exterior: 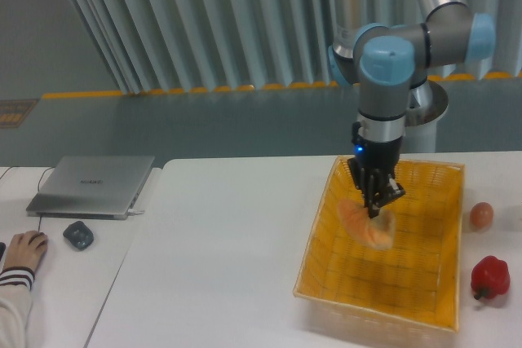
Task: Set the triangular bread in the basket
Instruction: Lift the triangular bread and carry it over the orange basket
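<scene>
The triangular bread [369, 227] is a golden-orange wedge, seen over the inside of the yellow woven basket [326, 270], which stands on the white table at the right. My gripper [377, 205] points straight down above the basket's far half, and its dark fingers are closed on the bread's upper edge. The bread hangs tilted; I cannot tell whether it touches the basket floor.
A small brownish egg [481, 215] and a red pepper-like fruit [490, 279] lie on the table right of the basket. A closed laptop [91, 185], a dark mouse [78, 235] and a person's hand [24, 250] are on the left table.
</scene>
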